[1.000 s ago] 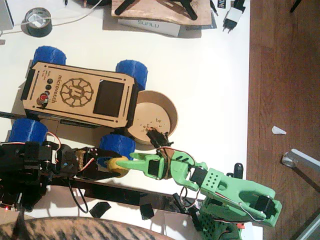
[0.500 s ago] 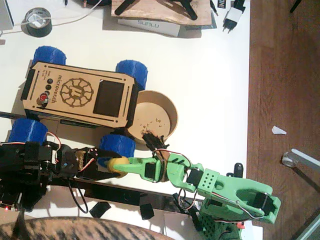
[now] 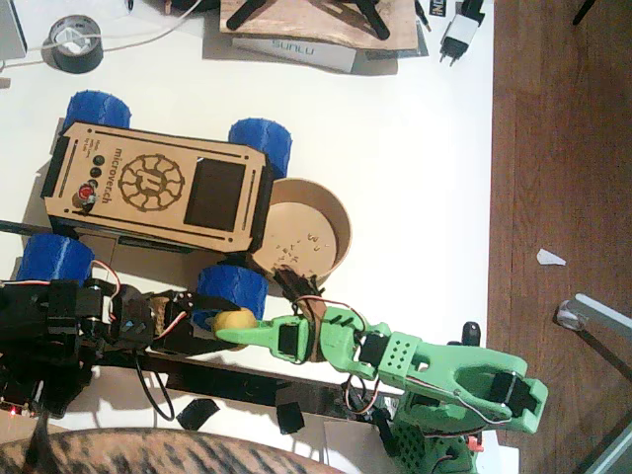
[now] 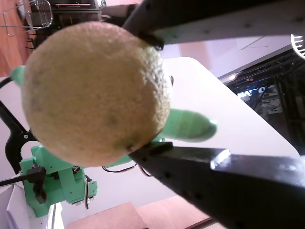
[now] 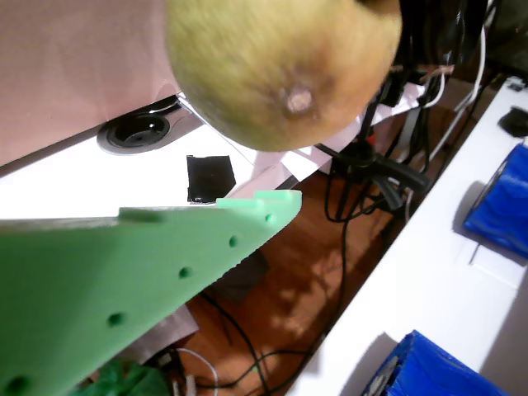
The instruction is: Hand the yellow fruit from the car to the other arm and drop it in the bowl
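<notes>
- While the black left arm's gripper point(image 3: 202, 328) stays out of clear sight from above, a wrist view shows its two dark fingers point(image 4: 200, 176) clamped on the yellow fruit point(image 4: 95, 93), one above and one below.
- From above, the fruit point(image 3: 237, 320) sits between the two arms, just below the car's near blue wheel point(image 3: 229, 289) and off the car point(image 3: 158, 188) itself.
- At the fruit's right side lies the green right arm's gripper point(image 3: 237, 333), its pointed tip touching or almost touching the fruit.
- One green finger point(image 5: 165, 256) shows in another wrist view, just under the fruit point(image 5: 280, 66) with a small gap; the second finger is out of frame, so I cannot tell whether the green fingers are spread or closed.
- Behind the green arm point(image 3: 434, 375), the tan bowl point(image 3: 338, 222) stands against the car's right end, with a few specks inside.
- Near the table's far left corner lies a roll of tape point(image 3: 75, 44).
</notes>
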